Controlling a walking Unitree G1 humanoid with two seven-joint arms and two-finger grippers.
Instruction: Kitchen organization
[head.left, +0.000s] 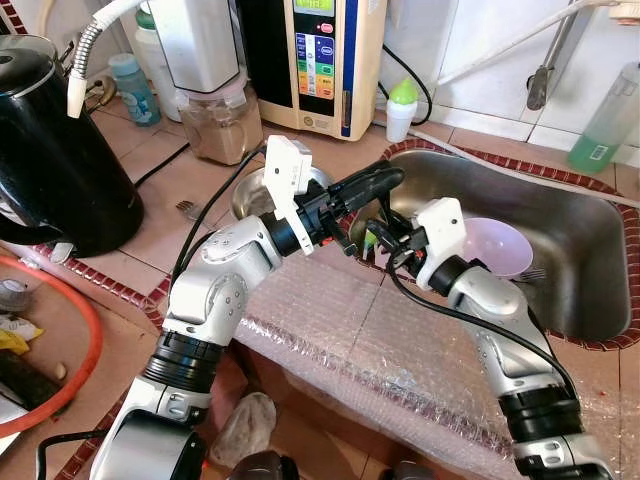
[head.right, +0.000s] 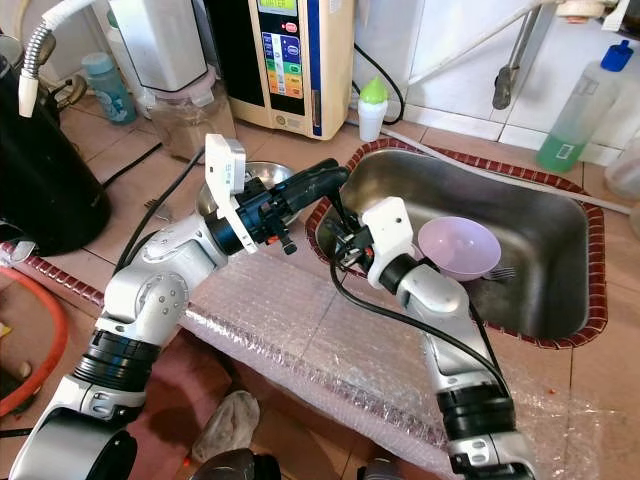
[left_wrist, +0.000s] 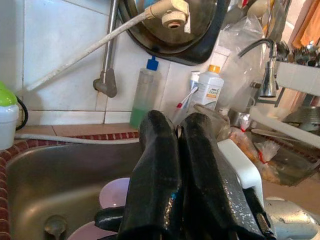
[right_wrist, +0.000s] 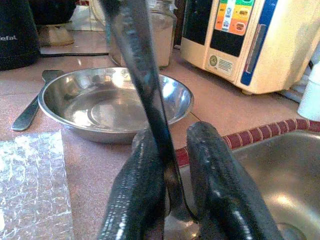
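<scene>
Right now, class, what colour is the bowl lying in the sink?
Pale lilac; the bowl shows best in the right eye view.

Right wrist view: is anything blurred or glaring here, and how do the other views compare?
Right wrist view: the utensil between the fingers is soft, too close for focus; the steel bowl shows bright glints. Left wrist view: wet sheen on the fingers, background sharp. Eye views: evenly lit, sharp, with glare along the sink wall.

Black kettle (head.left: 55, 150) cut off at frame edge
</scene>
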